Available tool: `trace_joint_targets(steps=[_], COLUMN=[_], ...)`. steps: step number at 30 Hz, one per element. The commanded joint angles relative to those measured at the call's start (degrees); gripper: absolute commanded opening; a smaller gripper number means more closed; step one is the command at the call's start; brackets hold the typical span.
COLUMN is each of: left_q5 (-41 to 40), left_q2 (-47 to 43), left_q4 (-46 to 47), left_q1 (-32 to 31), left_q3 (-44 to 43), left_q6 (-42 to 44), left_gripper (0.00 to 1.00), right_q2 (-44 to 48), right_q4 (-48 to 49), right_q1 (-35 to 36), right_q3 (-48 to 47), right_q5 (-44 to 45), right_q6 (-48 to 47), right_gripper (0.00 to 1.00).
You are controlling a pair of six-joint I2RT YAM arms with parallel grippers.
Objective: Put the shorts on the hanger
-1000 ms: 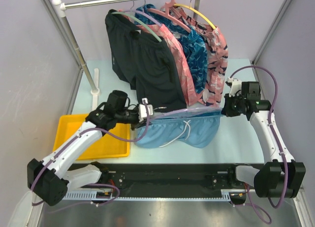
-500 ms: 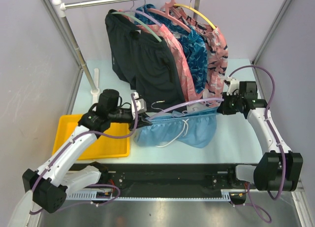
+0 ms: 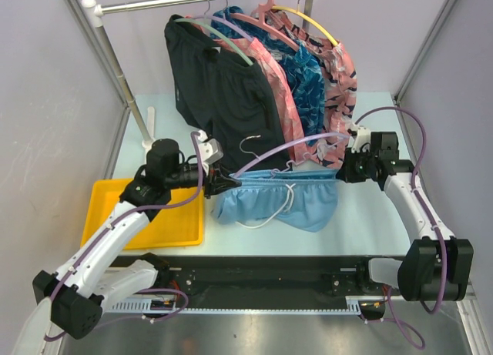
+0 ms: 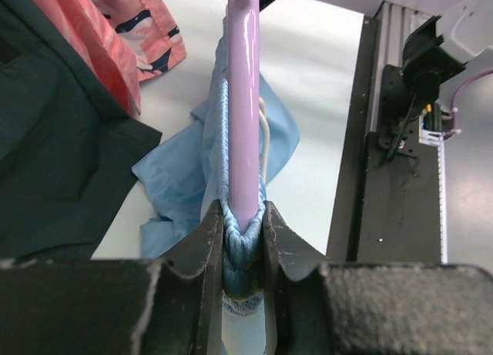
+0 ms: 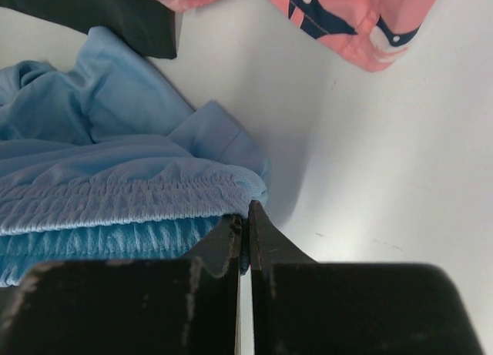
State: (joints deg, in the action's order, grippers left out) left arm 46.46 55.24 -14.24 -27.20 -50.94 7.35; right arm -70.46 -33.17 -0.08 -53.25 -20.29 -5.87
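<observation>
Stretching the shorts [image 3: 281, 201] along the hanger [image 4: 243, 101], just in front of the black shorts [image 3: 223, 101]: clamping waistband and hanger end in the left gripper [image 3: 225, 184], pinching the far corner in the right gripper [image 3: 341, 172]. Next, probably seating evenly, then releasing.

Left tool [image 3: 226, 184] and right tool [image 3: 343, 170] clamped tight, arms reaching inward

The shorts [image 3: 281, 205] are light blue with a white string [image 3: 285, 201]. The hanger [image 4: 245, 101] is pale purple, and its hook [image 3: 246, 142] is silver. On the rail hang black shorts [image 3: 223, 101], blue patterned shorts [image 3: 308, 70] and pink cloth [image 3: 340, 89] with dark blue marks. One green hanger [image 3: 227, 41] and pink hangers [image 3: 266, 16] show there. The tray [image 3: 98, 209] is yellow. The cables [image 3: 407, 118] are purple.
</observation>
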Motion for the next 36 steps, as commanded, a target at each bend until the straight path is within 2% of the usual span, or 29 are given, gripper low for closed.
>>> trace_joint_targets(steps=[1, 8, 14, 18, 22, 25, 29, 32, 36], left_q5=[3.55, -3.39, -0.84, -2.16, 2.04, 7.32, 10.49, 9.88, 4.37], left_q2=[-3.3, -3.04, -1.89, -1.11, 0.21, -0.66, -1.71, -1.54, -0.23], left_q4=[7.38, 10.98, 21.61, 23.99, 26.37, 18.84, -0.46, -9.54, -15.46], left_q1=[1.8, 1.8, 1.8, 1.8, 1.8, 1.89, 1.89, 2.15, 2.24], left_q3=[-1.27, -0.83, -0.3, -1.09, -1.97, -3.72, -6.54, -8.47, -10.05], left_q6=[-2.87, -7.0, -17.36, -20.0, -21.51, -12.92, 6.99, 16.77, 23.22], left_gripper=[0.0, 0.0, 0.0, 0.01, 0.0, 0.0, 0.0, 0.0, 0.0], right_q2=[-1.61, -0.83, -1.7, -3.28, -4.16, -4.34, -4.6, -4.43, -3.46], right_q4=[5.22, 4.78, 4.87, 6.01, 6.71, 7.24, 5.93, 5.05, 3.55], right_q1=[-1.77, -0.1, 2.98, 2.98, 2.63, 0.62, -2.91, -4.22, -5.02], right_q3=[0.61, 1.31, 2.19, 2.8, 2.89, 1.93, 0.09, -1.06, -1.76], right_q5=[13.53, 9.67, 6.76, 6.58, 6.14, 5.36, 3.51, 2.81, 2.19], right_q6=[-1.34, 1.55, 2.26, 2.62, 2.53, 1.74, 0.51, -0.19, -1.34], right_gripper=[0.0, 0.0, 0.0, 0.0, 0.0, 0.0, 0.0, 0.0, 0.0])
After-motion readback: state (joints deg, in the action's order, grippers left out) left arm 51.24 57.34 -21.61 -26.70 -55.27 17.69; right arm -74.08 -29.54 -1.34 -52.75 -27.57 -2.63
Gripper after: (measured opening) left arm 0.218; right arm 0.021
